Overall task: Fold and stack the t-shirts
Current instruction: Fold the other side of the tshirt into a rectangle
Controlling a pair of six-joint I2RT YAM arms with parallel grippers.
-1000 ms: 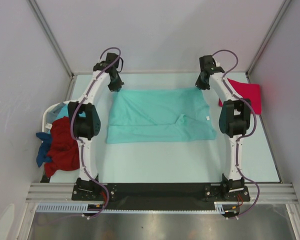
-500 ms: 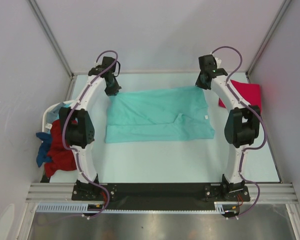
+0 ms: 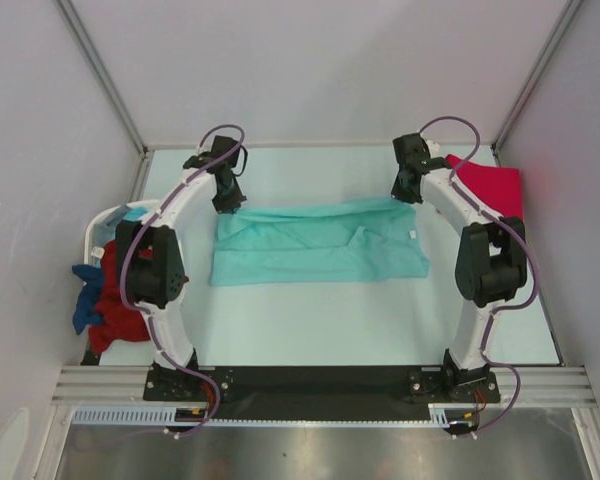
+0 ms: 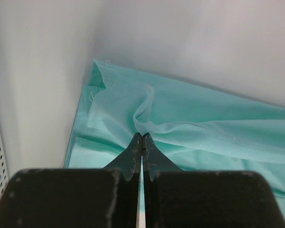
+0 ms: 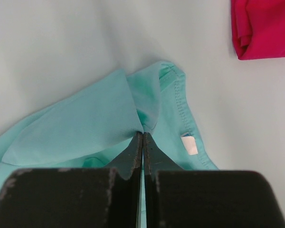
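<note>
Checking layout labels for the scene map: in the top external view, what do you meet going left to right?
From the left: white laundry basket → left tool → light teal t-shirt → right tool → pinkish-red t-shirt.
</note>
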